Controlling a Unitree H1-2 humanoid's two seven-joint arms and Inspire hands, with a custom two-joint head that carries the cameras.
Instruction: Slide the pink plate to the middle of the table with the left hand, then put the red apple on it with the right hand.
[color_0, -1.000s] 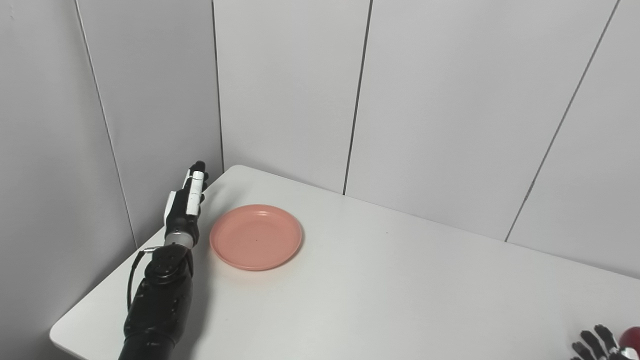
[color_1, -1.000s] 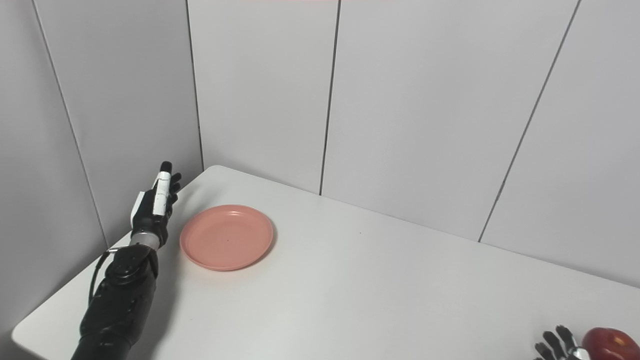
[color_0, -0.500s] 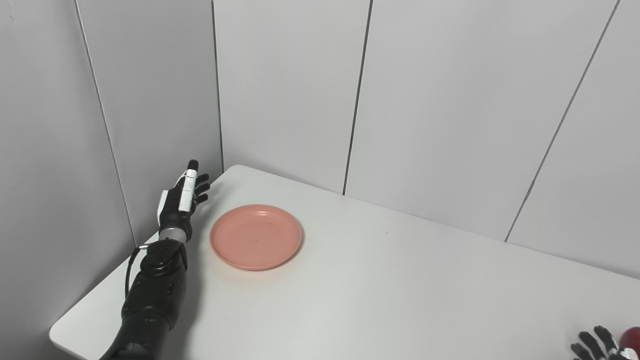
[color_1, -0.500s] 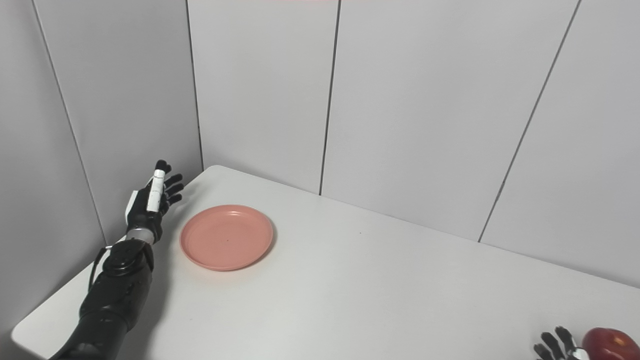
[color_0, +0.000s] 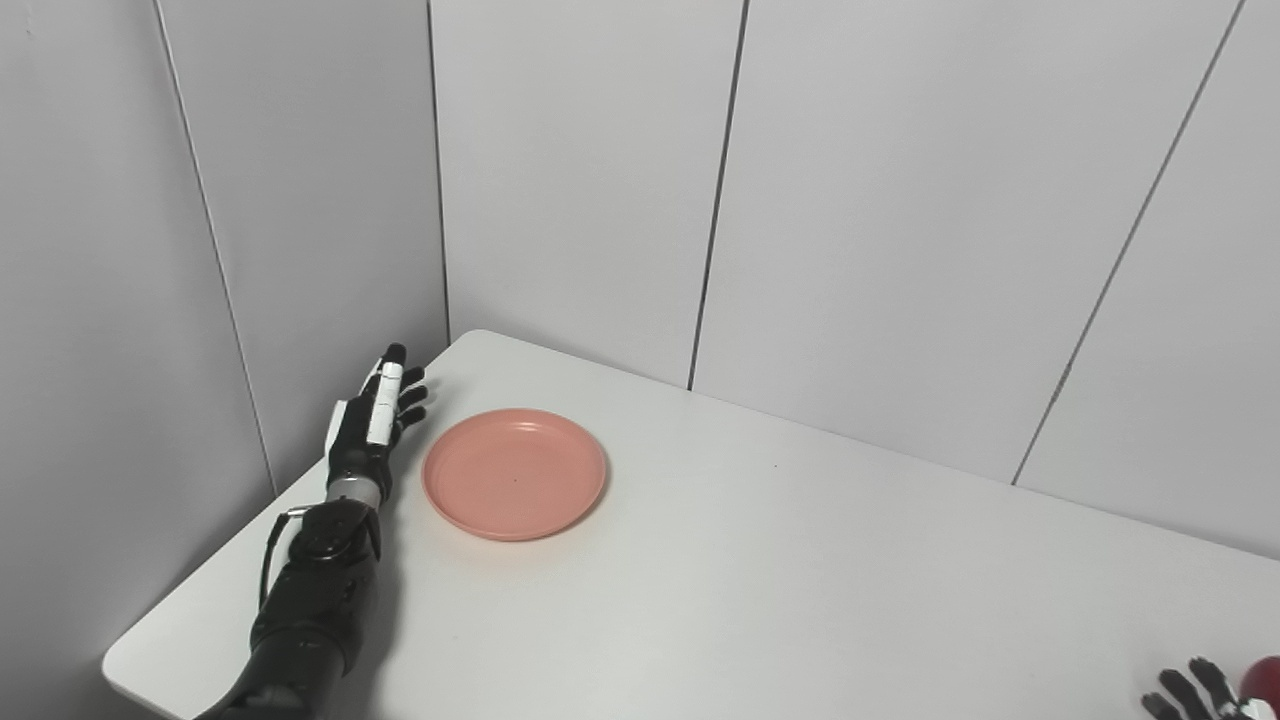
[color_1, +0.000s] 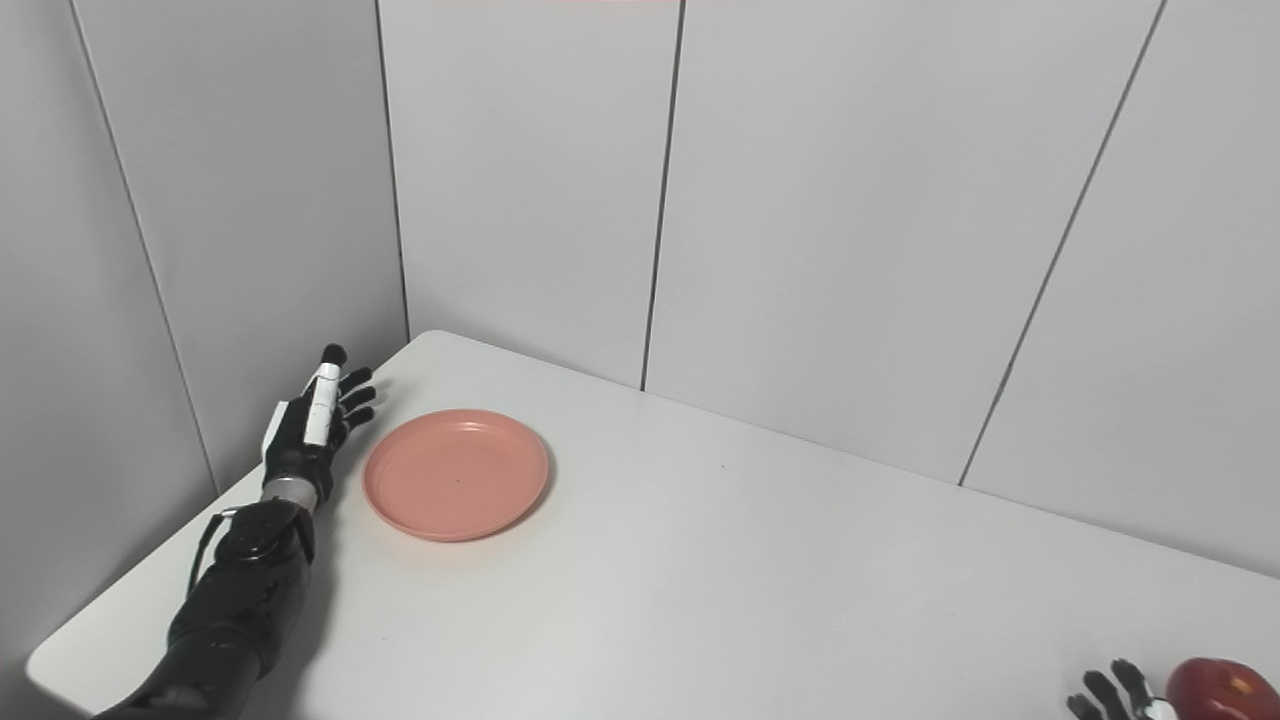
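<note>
In the left eye view, a smooth, matte white tabletop (color_0: 760, 590) with a rounded far-left corner stands against pale grey wall panels (color_0: 570, 190) divided by thin dark seams. A shallow, round pink plastic plate (color_0: 514, 473) lies flat near that far-left corner, empty, its low raised rim catching a faint sheen. Just beside its left edge is the left hand (color_0: 368, 430), black with a white strip along one finger, at the end of a glossy black forearm that comes up from the bottom edge. Its fingers (color_0: 385, 400) are apart and stretched toward the wall, holding nothing, and a narrow gap of tabletop separates them from the plate's rim. A thin dark cable loops at the wrist. To the right of the plate a wide stretch of bare tabletop runs toward the middle. At the bottom-right corner only the black fingertips of the right hand (color_0: 1190, 692) show, spread, with a sliver of red beside them. No writing can be read anywhere.

In the right eye view, that sliver proves to be a glossy, round red apple (color_1: 1222, 690), cut by the bottom edge, resting at the near-right of the tabletop. The right hand's fingertips stand just left of it, apart and not closed on it; whether they touch it cannot be told.
</note>
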